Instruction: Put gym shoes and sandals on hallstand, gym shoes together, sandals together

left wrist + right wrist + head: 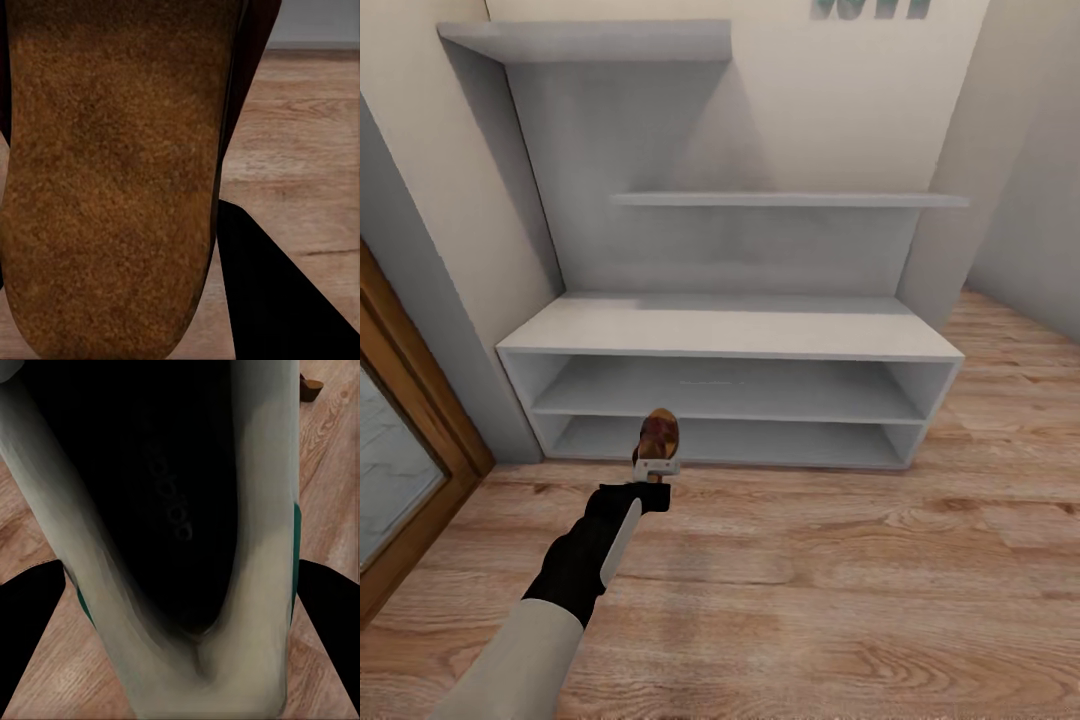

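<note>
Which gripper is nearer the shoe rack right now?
Left. The left gripper, holding a sandal, is extended just in front of the shoe rack and its bottom shelf. The right gripper holds a gym shoe over the floor; its distance is unclear.

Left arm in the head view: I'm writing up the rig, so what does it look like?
The left arm has a pale grey-white forearm shell, then a black wrist section with a light strip along it, ending in a small pale grey gripper. No cables or markings are discernible.
</note>
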`<state>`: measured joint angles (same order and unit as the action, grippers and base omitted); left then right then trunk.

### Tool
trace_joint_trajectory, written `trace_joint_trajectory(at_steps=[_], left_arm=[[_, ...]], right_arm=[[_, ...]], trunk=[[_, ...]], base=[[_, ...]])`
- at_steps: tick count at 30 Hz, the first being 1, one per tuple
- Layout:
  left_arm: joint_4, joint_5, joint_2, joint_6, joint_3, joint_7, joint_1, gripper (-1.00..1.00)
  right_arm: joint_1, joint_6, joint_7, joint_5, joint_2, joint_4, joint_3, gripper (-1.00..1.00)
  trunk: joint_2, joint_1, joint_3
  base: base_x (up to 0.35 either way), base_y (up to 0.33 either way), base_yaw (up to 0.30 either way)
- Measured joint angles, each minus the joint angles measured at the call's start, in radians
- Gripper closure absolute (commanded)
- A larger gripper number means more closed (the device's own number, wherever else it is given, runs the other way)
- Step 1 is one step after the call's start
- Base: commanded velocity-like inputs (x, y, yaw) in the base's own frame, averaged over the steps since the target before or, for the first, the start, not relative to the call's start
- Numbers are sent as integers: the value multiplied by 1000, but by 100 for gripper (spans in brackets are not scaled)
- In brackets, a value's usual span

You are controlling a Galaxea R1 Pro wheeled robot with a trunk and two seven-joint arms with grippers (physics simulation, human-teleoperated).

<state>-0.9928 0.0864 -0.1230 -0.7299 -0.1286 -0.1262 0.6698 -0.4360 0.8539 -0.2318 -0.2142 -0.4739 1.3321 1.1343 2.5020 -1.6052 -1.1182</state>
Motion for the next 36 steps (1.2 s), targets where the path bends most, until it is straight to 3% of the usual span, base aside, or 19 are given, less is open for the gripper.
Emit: trace_joint_trajectory(at_steps=[11, 22, 36], left_arm=[[0, 0, 0, 0, 0, 1, 0, 100], [0, -1, 0, 2, 1, 1, 0, 100], [0, 1, 2, 3, 3, 2, 0, 100]], right_arm=[[0, 0, 0, -1, 0, 0, 0, 100], [0, 0, 2, -1, 0, 0, 1, 100], [0, 0, 2, -1, 0, 0, 1, 100]], trunk=[[3, -5, -58], [3, -5, -59], [3, -4, -59]], base=[[0, 0, 0], [24, -16, 0], [263, -175, 0]])
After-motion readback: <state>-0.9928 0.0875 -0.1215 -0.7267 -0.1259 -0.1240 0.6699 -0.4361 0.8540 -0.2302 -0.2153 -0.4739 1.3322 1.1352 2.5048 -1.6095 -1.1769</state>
